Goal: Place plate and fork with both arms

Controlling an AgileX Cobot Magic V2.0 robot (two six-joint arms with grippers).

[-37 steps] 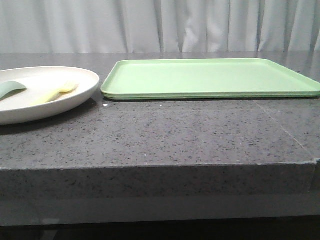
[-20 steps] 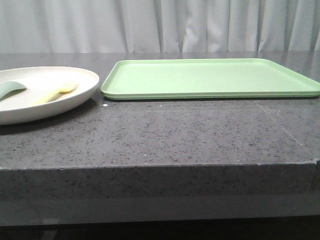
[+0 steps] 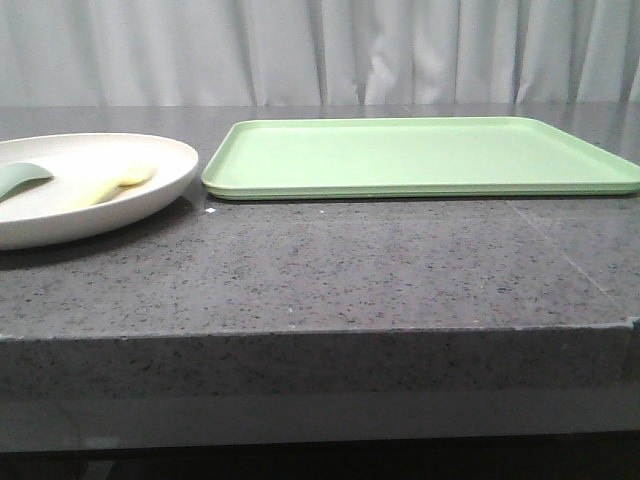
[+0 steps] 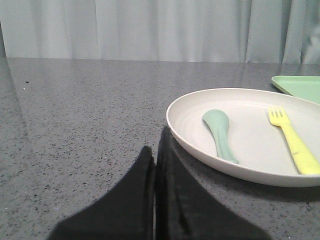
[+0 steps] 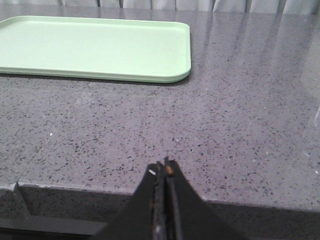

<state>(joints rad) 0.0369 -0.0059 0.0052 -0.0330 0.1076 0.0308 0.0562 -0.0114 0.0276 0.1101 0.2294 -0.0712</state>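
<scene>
The plate (image 3: 95, 185) sits on the left of the grey counter (image 3: 330, 265), and inside it the yellow fork (image 4: 295, 142) lies flat, tines pointing away, with a green spoon (image 4: 220, 132) beside it on its left. Just right of the plate, the green tray (image 3: 420, 155) rests on the counter. The left gripper (image 4: 156, 150) is pressed closed, holding nothing, low by the near-left rim of the plate. The right gripper (image 5: 164, 172) is closed too and empty, at the counter's near edge, well short of the tray.
</scene>
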